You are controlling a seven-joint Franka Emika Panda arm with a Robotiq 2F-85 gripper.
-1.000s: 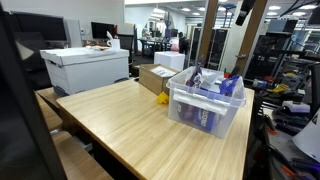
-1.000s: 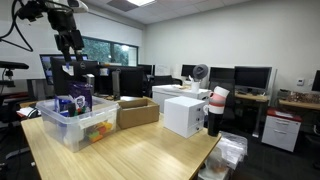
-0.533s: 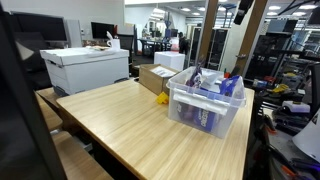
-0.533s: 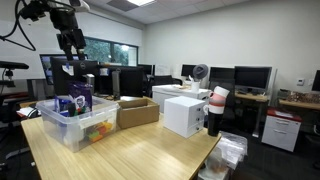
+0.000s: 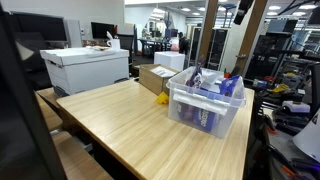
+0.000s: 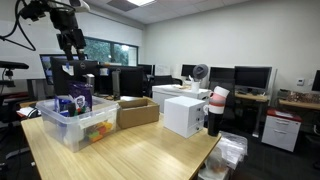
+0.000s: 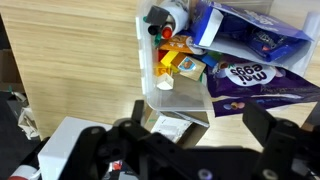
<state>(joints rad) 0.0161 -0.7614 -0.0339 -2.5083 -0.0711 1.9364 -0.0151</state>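
A clear plastic bin (image 6: 76,128), box-shaped with thin see-through walls and a rounded rim, stands near one edge of a pale wooden table (image 5: 125,122) whose top shows a fine straight grain and a smooth matt finish. Soft, glossy packets lie inside the bin. In the wrist view a crinkled purple bag (image 7: 250,82) with white lettering sticks up and out over the bin's rim. A shiny blue bag (image 7: 245,28) lies slanted just beyond it, toward the bin's far wall. A small yellow carton (image 7: 188,68) with square edges sits beside the purple bag, close to the bin's side wall. Just beside the bin stands an open brown cardboard box (image 6: 138,112) with dull, rough flaps. A smooth white box (image 6: 185,115) with sharp corners stands farther from the bin, past the cardboard one. The gripper (image 6: 70,52), black and hard-edged, hangs in the air above the bin, well apart from its rim and contents. In the wrist view its two dark fingers (image 7: 140,112) stand spread wide, one toward each side of the bin's contents, which show between them. They grip nothing and touch nothing.
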